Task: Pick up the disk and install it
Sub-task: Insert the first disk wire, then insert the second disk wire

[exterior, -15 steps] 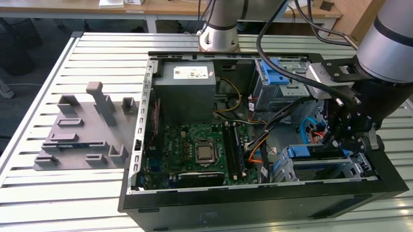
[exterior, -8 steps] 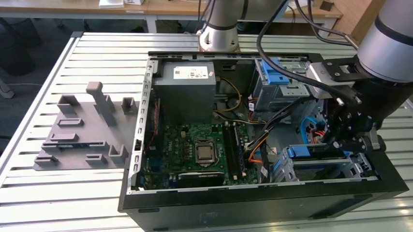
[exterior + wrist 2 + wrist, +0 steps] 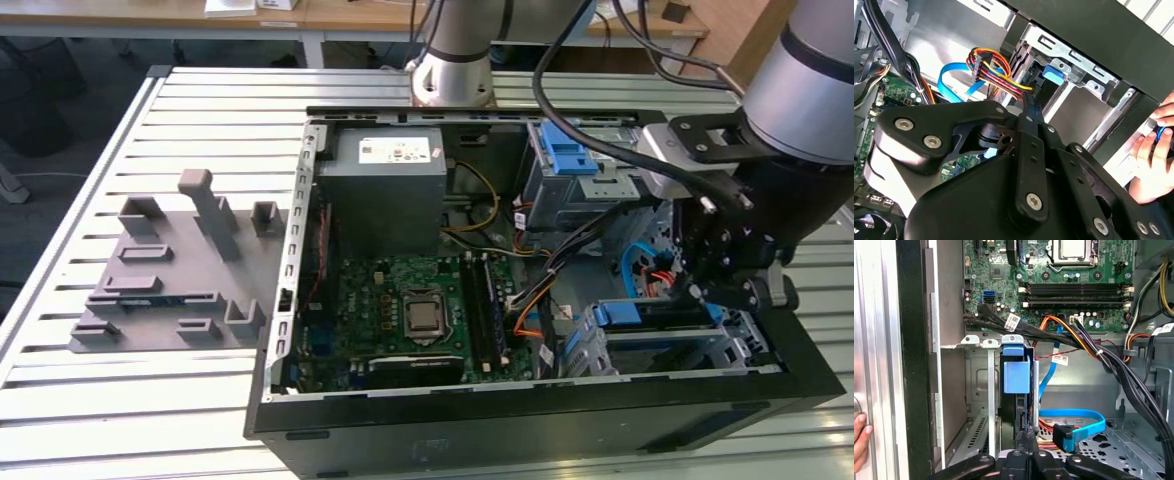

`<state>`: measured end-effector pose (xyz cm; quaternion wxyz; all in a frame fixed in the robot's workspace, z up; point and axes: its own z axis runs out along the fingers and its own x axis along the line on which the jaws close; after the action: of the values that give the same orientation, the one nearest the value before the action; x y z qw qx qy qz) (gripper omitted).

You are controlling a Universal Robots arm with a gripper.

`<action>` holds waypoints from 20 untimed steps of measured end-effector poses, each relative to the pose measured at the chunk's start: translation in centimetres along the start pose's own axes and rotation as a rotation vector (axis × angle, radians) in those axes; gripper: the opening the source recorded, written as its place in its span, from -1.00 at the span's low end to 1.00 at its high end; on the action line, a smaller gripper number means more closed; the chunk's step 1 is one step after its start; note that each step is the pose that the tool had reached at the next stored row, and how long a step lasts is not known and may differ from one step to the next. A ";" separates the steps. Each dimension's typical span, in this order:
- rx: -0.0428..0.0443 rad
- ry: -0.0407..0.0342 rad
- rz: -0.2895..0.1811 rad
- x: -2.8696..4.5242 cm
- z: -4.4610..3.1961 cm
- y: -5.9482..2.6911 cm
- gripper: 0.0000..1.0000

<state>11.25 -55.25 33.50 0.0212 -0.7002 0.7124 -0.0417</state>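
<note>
The disk [image 3: 654, 315], edged by its blue bracket, sits slotted in the metal drive cage [image 3: 742, 350] at the front corner of the open computer case, on the exterior view's right. In the first wrist view the disk [image 3: 1016, 377] stands edge-on in the cage [image 3: 979, 390], blue tab toward the motherboard. My gripper [image 3: 705, 300] reaches down into the case right over it. Its two black fingers [image 3: 1022, 440] are pressed together with no gap, tips [image 3: 1026, 107] at the disk's near edge. I cannot see them clasping the disk.
Bundled cables [image 3: 1089, 347] and a blue data cable [image 3: 1074, 422] run beside the cage. The motherboard [image 3: 414, 310] and a grey power supply [image 3: 387, 185] lie in the case. A grey slotted stand [image 3: 174, 270] sits on the table. A person's hand [image 3: 1154, 165] rests outside the case wall.
</note>
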 end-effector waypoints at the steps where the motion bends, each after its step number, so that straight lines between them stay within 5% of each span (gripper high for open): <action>1: 0.0000 0.0001 0.000 0.00 -0.03 0.00 -0.79; 20: 0.0000 0.0004 0.000 0.02 -0.70 -0.06 -0.79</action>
<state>11.25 -55.25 34.20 0.0211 -0.7002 0.7124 -0.0418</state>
